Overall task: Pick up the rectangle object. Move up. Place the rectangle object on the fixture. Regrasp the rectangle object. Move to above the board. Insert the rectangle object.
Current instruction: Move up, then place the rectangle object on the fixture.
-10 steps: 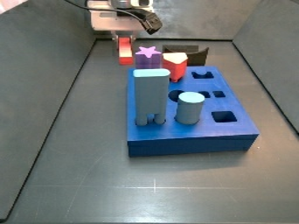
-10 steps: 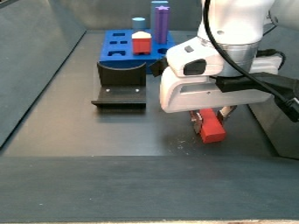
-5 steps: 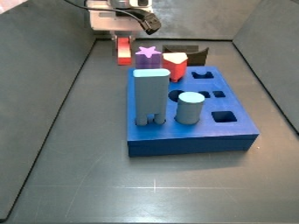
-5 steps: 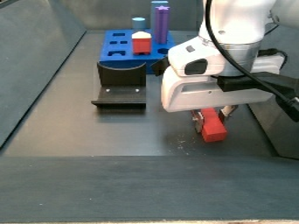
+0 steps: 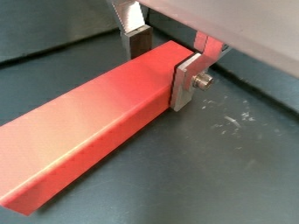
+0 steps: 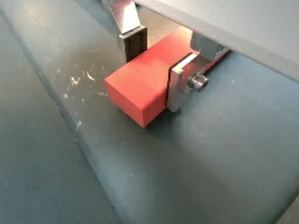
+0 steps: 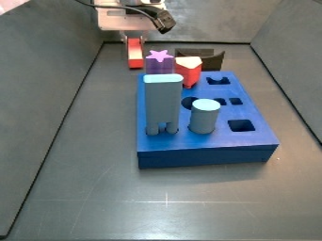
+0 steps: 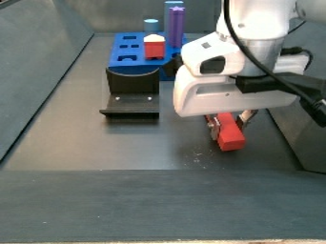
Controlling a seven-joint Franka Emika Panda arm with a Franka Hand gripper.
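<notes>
Both wrist views show the claw (image 5: 167, 54) clamped on the red block (image 5: 100, 127), its silver fingers (image 6: 183, 80) pressed flat against the block's long sides. In a side view the block (image 8: 230, 134) hangs in the claw (image 8: 227, 117) above the dark desk (image 8: 140, 148), well apart from the fixture (image 8: 132, 103) and the blue board (image 8: 130, 50) behind it.

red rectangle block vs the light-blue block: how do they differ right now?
The rectangle object is red and plain-sided; the light-blue block has an arch notch at its foot.

The rectangle object is clamped between the fingers of the gripper, away from the board; the light-blue block stands upright on the board, ungripped.

Both are long blocks.
</notes>
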